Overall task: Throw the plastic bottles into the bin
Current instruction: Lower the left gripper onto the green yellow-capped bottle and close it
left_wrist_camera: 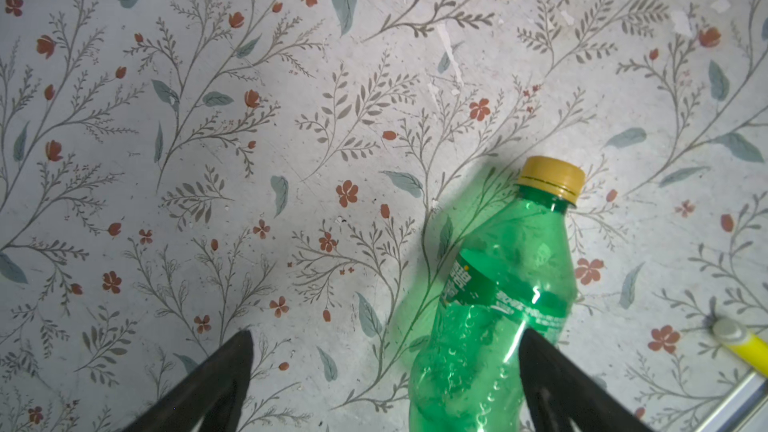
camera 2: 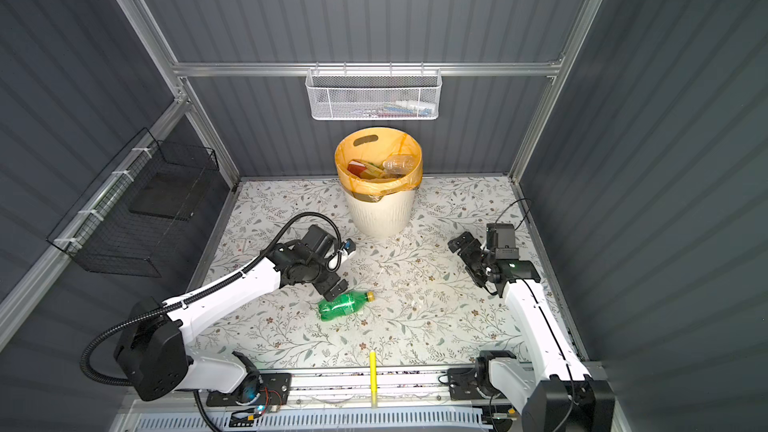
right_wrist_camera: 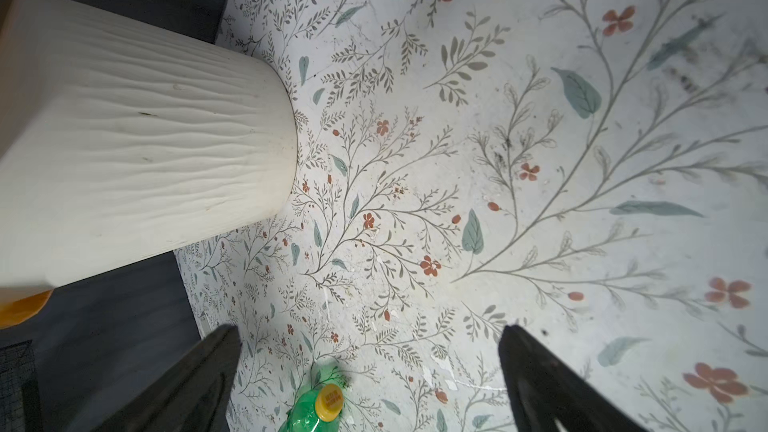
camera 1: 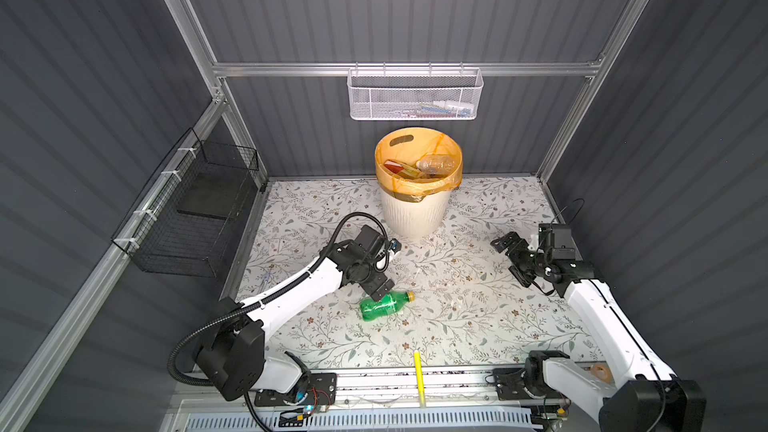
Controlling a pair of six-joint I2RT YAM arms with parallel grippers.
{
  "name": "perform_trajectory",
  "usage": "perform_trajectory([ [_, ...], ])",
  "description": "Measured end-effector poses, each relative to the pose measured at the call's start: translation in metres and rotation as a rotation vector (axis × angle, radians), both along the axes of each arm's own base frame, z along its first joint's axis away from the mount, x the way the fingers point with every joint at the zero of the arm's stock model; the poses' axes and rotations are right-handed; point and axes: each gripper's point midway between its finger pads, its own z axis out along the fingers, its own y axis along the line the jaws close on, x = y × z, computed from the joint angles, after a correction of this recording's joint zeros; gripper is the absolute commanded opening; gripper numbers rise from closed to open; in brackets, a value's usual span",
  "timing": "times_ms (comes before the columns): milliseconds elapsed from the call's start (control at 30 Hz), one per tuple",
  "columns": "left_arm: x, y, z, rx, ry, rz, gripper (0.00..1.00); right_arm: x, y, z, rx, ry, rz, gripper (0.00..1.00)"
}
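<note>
A green plastic bottle with a yellow cap lies on its side on the floral table, left of centre. My left gripper hangs open over its lower body. In the left wrist view the bottle lies below the open gripper, close to one finger. The cream ribbed bin stands at the back centre with an orange bag and a clear bottle inside. My right gripper is open and empty at the right, facing the bin and the green bottle.
A yellow marker pen lies at the table's front edge. A white mesh basket hangs on the back wall above the bin. A black wire basket hangs on the left wall. Grey walls enclose the table.
</note>
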Motion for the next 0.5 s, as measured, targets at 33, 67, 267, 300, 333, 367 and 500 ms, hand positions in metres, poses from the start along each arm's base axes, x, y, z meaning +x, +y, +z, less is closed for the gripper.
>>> perform_trajectory([
  [33, -0.003, -0.001, -0.001, 0.007, 0.005, -0.018, 0.99, 0.001, 0.0, 0.0, -0.004, -0.004, 0.005, 0.99],
  [67, -0.006, -0.001, -0.002, 0.015, 0.01, -0.034, 1.0, 0.002, 0.0, 0.0, -0.008, -0.007, 0.01, 0.99],
  [267, -0.031, -0.007, -0.008, 0.045, 0.061, -0.147, 1.0, 0.007, 0.005, -0.006, 0.009, 0.002, 0.042, 0.99],
  [300, -0.034, -0.007, -0.009, 0.047, 0.071, -0.16, 1.0, 0.008, 0.006, -0.007, 0.013, 0.003, 0.048, 0.99],
  [333, -0.038, -0.008, -0.009, 0.046, 0.082, -0.175, 1.0, 0.009, 0.007, -0.007, 0.018, 0.003, 0.053, 0.99],
  [367, -0.041, -0.009, -0.01, 0.044, 0.09, -0.187, 1.0, 0.01, 0.008, -0.007, 0.023, 0.002, 0.056, 0.99],
  [500, -0.049, -0.006, -0.019, 0.058, 0.118, -0.209, 0.99, 0.013, 0.011, -0.006, 0.036, -0.009, 0.068, 0.99],
])
